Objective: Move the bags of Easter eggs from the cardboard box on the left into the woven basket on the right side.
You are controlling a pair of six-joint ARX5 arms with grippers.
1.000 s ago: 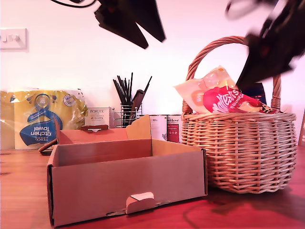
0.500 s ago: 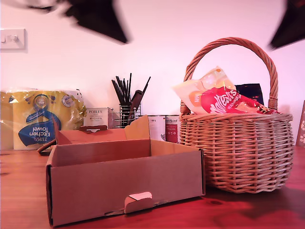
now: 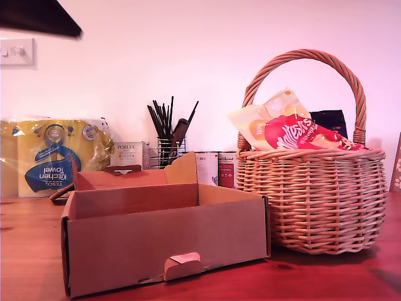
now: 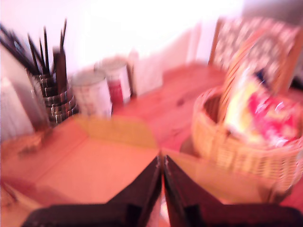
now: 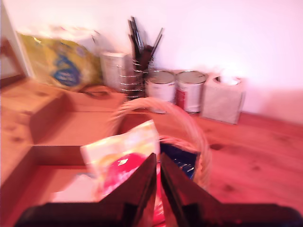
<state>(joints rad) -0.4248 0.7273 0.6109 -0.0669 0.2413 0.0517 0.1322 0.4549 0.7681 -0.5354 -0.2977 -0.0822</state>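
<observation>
The woven basket (image 3: 313, 200) stands at the exterior view's right, tight against the cardboard box (image 3: 163, 238). A red-and-pale-orange Maltesers bag (image 3: 294, 132) leans out over the basket rim, with a dark blue bag (image 3: 329, 119) behind it. From this low angle the box floor is hidden. My first gripper (image 4: 161, 165) is shut and empty, high above the box (image 4: 104, 165), with the basket (image 4: 227, 142) off to one side. My second gripper (image 5: 157, 163) is shut and empty above the basket handle (image 5: 142, 104), the Maltesers bag (image 5: 123, 161) and the blue bag (image 5: 177, 161).
A dark piece of an arm (image 3: 37, 19) shows in the exterior view's top left corner. Along the back wall stand a yellow kitchen towel pack (image 3: 53, 157), a white Porlex carton (image 3: 128, 153), a wire utensil holder (image 3: 168, 147) and two tins (image 3: 216, 168).
Both arms have lifted away. The one over the box swung up toward the exterior view's left corner. The one beside the basket handle has left that view. Bags, basket and box stay put.
</observation>
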